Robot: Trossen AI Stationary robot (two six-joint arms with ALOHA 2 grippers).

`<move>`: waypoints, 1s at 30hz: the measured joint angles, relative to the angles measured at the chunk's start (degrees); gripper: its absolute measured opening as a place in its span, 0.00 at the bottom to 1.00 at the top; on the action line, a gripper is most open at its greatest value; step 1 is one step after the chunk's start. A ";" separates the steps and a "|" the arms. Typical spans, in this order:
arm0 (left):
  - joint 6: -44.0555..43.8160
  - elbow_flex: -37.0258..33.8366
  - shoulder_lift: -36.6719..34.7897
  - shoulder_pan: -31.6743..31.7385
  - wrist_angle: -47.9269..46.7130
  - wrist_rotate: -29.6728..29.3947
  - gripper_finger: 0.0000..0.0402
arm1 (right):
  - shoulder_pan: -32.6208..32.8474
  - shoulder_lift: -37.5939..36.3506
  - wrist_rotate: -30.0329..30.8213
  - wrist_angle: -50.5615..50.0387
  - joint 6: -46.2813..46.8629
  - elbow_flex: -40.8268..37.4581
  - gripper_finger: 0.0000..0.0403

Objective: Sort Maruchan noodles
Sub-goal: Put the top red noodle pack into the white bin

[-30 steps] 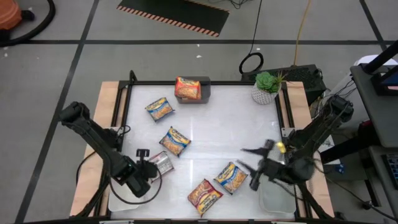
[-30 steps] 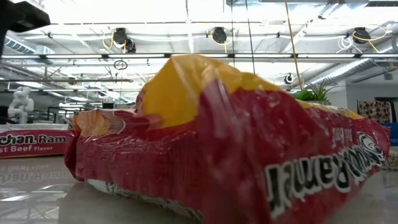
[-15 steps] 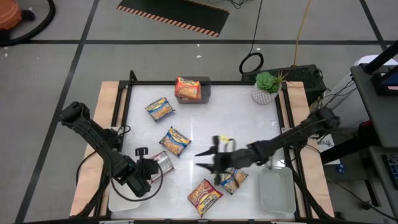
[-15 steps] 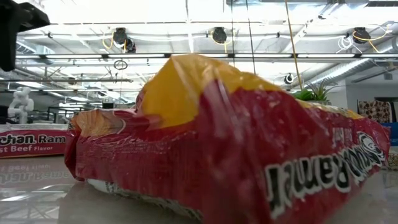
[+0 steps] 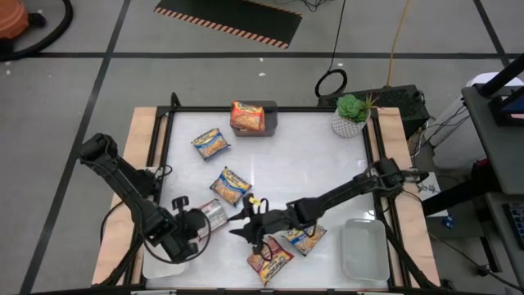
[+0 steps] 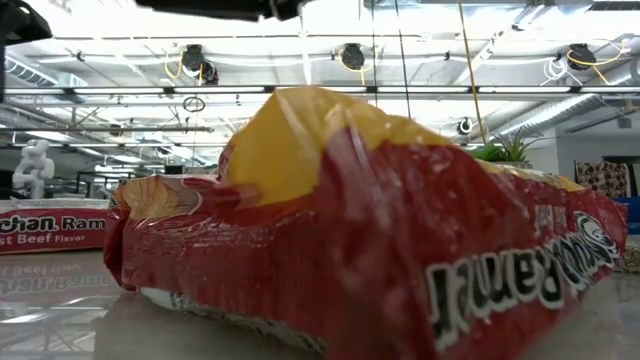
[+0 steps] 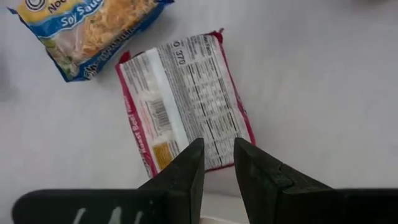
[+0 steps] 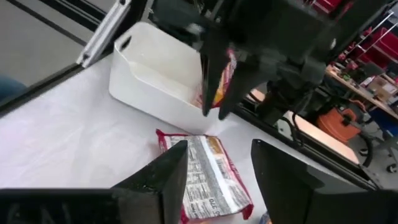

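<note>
**Sorting in hand: both grippers empty beside one face-down packet**

Hovers with the right gripper (image 5: 244, 225) above the front middle of the table (image 5: 327, 164), arm stretched far across, fingers partly open and grasping nothing. Looks, in the right wrist view, straight at the face-down maroon packet (image 8: 208, 180) just ahead, so probably lines up for that one. Poises the left gripper (image 7: 217, 149) over one short edge of that same packet, fingers parted by a narrow gap only, nothing between them. Invites a clash, by this reading, with two grippers so near a single packet.

Leaves most of the Maruchan noodles loose and flat on the table, which suggests unsorted:
- first blue-and-yellow packet (image 5: 211, 143) toward the far left
- second blue-and-yellow packet (image 5: 230, 185) near the middle, just beyond the maroon one
- third blue-and-yellow packet (image 5: 304, 238) just beside the right arm
- red packet (image 5: 270, 258) by the front edge, close against the third

Keeps one orange-red packet (image 5: 247, 116) in the grey bin (image 5: 272, 124) at the far edge, seemingly the only one sorted. Shows nothing inside the white tray (image 5: 364, 258) at the front right. Shows a white tub (image 8: 149, 74) beside the left arm. Gives a glimpse of something red and yellow behind that arm's fingers, but cannot tell whether it lies in the tub.
</note>
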 joint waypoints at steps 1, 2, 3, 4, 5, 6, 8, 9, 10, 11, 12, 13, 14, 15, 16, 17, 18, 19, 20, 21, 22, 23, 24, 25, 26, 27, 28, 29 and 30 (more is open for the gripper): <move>0.06 0.00 0.00 -0.03 0.02 -0.05 0.23 | -0.33 0.77 0.02 0.17 0.25 0.47 0.44; 0.22 0.00 0.00 -0.05 0.13 -0.04 0.23 | -0.72 1.43 0.05 0.42 0.82 0.57 0.45; 0.24 0.00 0.00 -0.04 0.10 -0.07 0.23 | -1.20 2.09 0.09 0.40 1.69 0.55 0.45; 0.33 0.00 0.00 -0.01 0.08 -0.24 0.23 | -1.59 2.74 0.30 0.82 2.79 0.55 0.46; 0.63 0.00 0.00 0.04 0.11 -0.33 0.23 | -1.89 3.51 0.53 1.15 3.95 0.55 0.46; 1.03 0.00 0.00 0.08 0.09 -0.40 0.23 | -2.17 4.15 1.11 1.67 4.89 0.55 0.46; 2.09 0.00 0.00 -0.01 0.07 -0.50 0.23 | -2.53 5.27 1.81 2.05 6.46 0.53 0.46; 2.67 0.00 0.00 -0.01 0.07 -0.54 0.23 | -2.74 5.72 1.77 2.35 7.39 0.54 0.46; 3.34 0.00 0.00 -0.01 0.07 -0.59 0.23 | -2.91 6.26 1.78 2.35 8.32 0.55 0.46; 4.00 0.00 0.00 -0.01 0.03 -0.88 0.23 | -3.12 6.67 1.58 2.25 9.59 0.55 0.46; 4.72 0.00 0.00 -0.01 0.07 -1.41 0.23 | -3.36 7.05 1.52 2.00 10.84 0.55 0.46; 5.39 0.00 0.00 -0.01 0.06 -1.89 0.23 | -3.58 7.38 1.44 1.59 12.16 0.53 0.46; 6.04 0.00 0.00 -0.01 0.00 -2.60 0.23 | -3.83 7.65 1.44 1.26 13.49 0.53 0.46; 6.69 0.00 0.00 0.02 0.02 -3.17 0.23 | -4.05 7.85 1.23 0.75 14.59 0.53 0.46; 7.36 0.00 0.00 0.05 0.02 -3.48 0.23 | -4.27 8.07 0.28 0.72 15.84 0.53 0.46; 7.86 0.00 0.00 0.05 0.00 -3.70 0.23 | -4.39 8.18 -0.70 0.70 17.35 0.53 0.46; 8.43 0.00 0.00 0.10 0.02 -3.81 0.23 | -4.49 8.25 -1.45 0.58 18.94 0.50 0.46; 8.71 0.00 0.00 0.10 0.01 -4.00 0.23 | -4.55 8.56 -1.75 0.76 20.56 0.48 0.46; 9.05 0.00 0.00 0.10 -0.02 -4.10 0.23 | -4.58 8.98 -2.17 1.48 21.78 0.50 0.45; 9.52 0.00 0.00 0.10 0.03 -4.20 0.23 | -4.57 9.17 -2.94 1.58 22.70 0.48 0.45; 9.90 0.00 0.00 0.10 0.04 -4.36 0.23 | -4.53 9.54 -3.08 1.52 23.37 0.48 0.44; 10.00 0.00 0.00 0.10 -0.02 -4.59 0.23 | -4.49 10.05 -3.06 1.90 23.98 0.48 0.44; 10.02 0.00 0.00 0.13 -0.04 -4.79 0.23 | -4.48 10.46 -3.05 2.26 24.43 0.48 0.43; 10.08 0.00 0.00 0.14 -0.03 -5.00 0.23 | -4.51 10.98 -3.03 2.56 24.92 0.48 0.43; 10.09 0.00 0.02 0.14 -0.09 -5.33 0.23 | -4.50 11.35 -3.06 2.86 25.62 0.48 0.43; 10.16 0.00 0.00 0.14 -0.11 -5.89 0.23 | -4.43 11.88 -3.05 3.28 26.09 0.46 0.43; 10.72 0.00 0.01 0.14 -0.11 -6.20 0.23 | -4.32 12.59 -3.03 4.34 26.54 0.44 0.43; 11.55 0.00 0.01 0.19 -0.10 -6.41 0.23 | -4.15 13.04 -2.88 5.19 26.74 0.44 0.43; 12.49 0.00 0.02 0.29 -0.10 -6.66 0.23 | -3.92 13.69 -2.69 5.61 26.78 0.44 0.44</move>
